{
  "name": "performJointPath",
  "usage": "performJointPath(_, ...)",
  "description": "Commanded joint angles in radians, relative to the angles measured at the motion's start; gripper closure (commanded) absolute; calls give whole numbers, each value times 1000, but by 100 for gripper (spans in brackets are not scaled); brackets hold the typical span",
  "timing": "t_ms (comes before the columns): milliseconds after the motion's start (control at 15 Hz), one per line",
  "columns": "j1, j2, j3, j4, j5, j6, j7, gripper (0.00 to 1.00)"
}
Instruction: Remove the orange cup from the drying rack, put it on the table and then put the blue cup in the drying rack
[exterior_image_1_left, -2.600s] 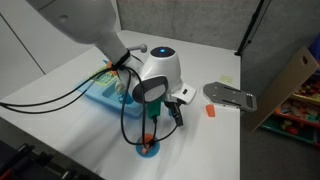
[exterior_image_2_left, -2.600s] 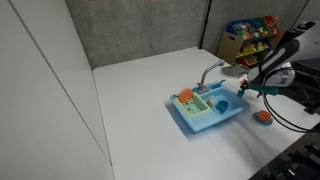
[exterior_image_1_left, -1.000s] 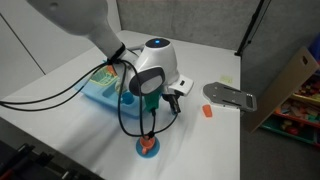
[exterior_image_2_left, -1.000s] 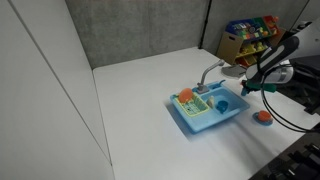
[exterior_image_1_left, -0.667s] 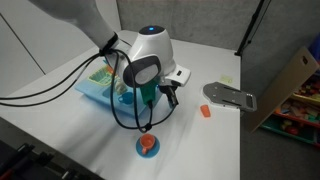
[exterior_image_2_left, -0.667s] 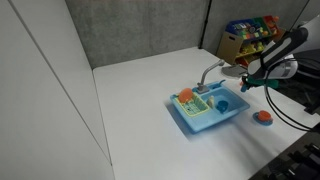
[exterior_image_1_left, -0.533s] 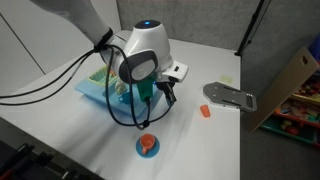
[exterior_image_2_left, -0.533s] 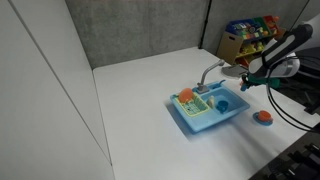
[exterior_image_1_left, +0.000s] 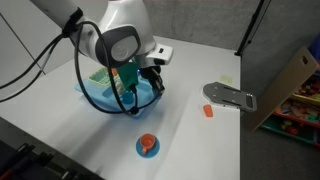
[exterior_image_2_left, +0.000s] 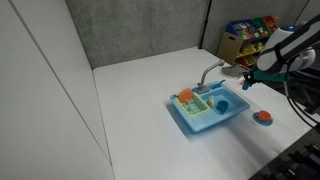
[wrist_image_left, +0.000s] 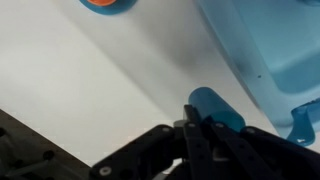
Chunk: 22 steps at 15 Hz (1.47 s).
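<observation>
A white counter (exterior_image_1_left: 60, 120) carries a blue toy sink (exterior_image_2_left: 200, 118). The orange cup (exterior_image_1_left: 147, 145) stands on a blue saucer, well apart from the sink and clear of the arm. In an exterior view the blue cup (exterior_image_2_left: 222, 103) sits inside the sink, in the compartment at the end nearer the gripper (exterior_image_2_left: 246, 84). The gripper hangs above the sink's edge, holding a rounded blue thing.

In the wrist view the dark fingers (wrist_image_left: 200, 135) come in from the bottom. They look close together, closed on a thing. A rounded blue shape (wrist_image_left: 217, 108) is held at their tips, and what it is cannot be told. The sink's corner fills the right of that view, and the orange cup shows at the top edge.
</observation>
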<state>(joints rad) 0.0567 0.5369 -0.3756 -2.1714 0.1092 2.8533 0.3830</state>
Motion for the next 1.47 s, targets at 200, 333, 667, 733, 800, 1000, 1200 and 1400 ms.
performJointPath(200,61,-220,-47,-135,-202,-128,7,96)
performJointPath(333,51,-260,-15,-158,-247,-145,-4,96)
performJointPath(667,33,-348,77,-241,-317,-121,-33,96)
performJointPath(733,30,-360,100,-254,-319,-117,-42,96)
performJointPath(800,28,-371,125,-265,-315,-116,-52,96)
performJointPath(1000,16,-393,200,-288,-279,-111,-104,96)
performJointPath(1200,7,-395,269,-290,-225,-109,-163,96)
performJointPath(1400,-6,-388,311,-285,-167,-110,-208,97)
